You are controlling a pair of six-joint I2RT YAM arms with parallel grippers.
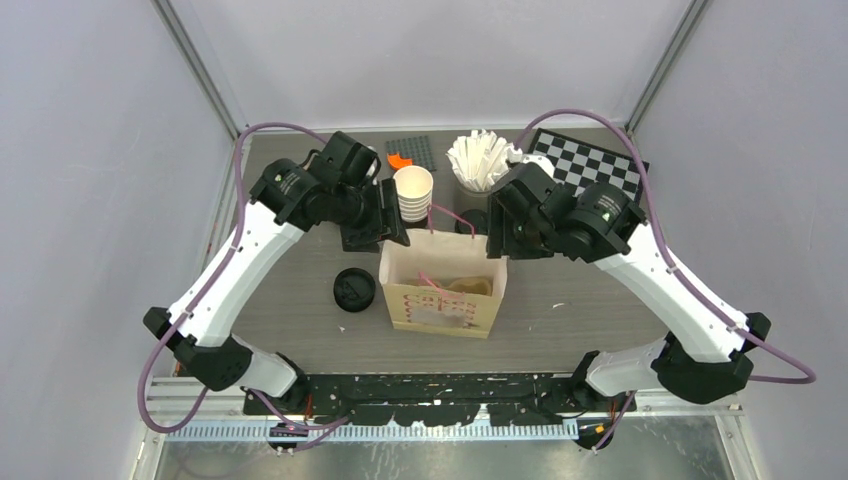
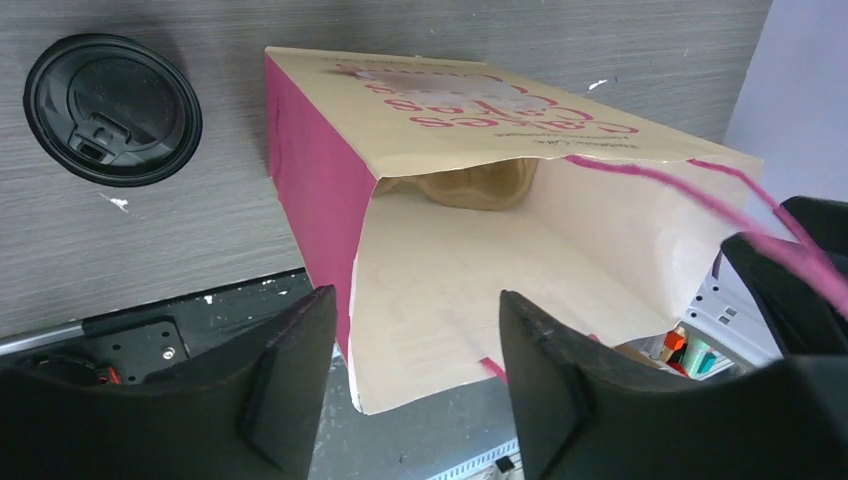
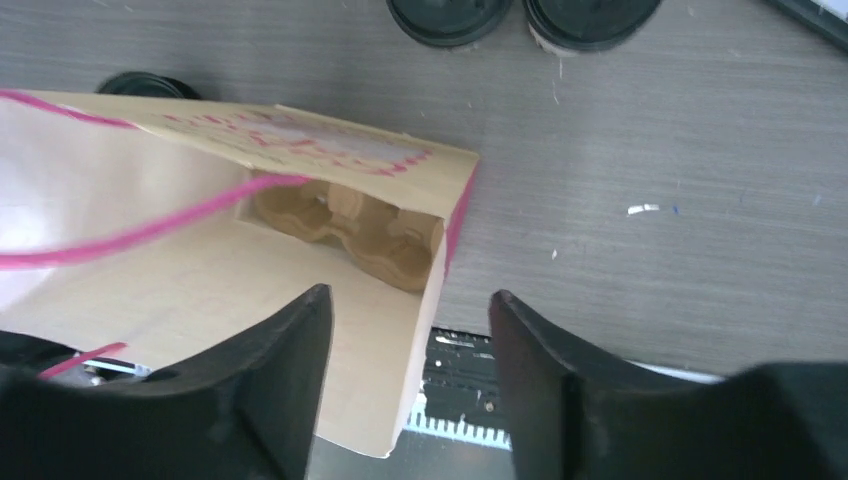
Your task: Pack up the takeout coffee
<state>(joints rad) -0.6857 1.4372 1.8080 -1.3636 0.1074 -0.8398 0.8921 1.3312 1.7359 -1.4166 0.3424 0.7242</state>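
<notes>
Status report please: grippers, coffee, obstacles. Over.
Left gripper and right gripper open, empty, at mouth of paper bag. One coffee cup lid on table left of bag, not packed. Cup carrier inside bag; pink handle hangs into opening.

Your top camera looks down on the table (image 1: 590, 300) from its near side — both wrist cameras peer closely into one paper bag (image 2: 450, 290).

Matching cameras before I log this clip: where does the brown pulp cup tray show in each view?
Top external: the pulp cup tray is at picture centre, inside the open paper bag, toward its right side.
Left wrist: upper centre, deep in the bag, partly hidden by its wall.
Right wrist: left of centre, at the bag's bottom.
Shared landmark: the bag's pink lettering and pink cord handles.
</notes>
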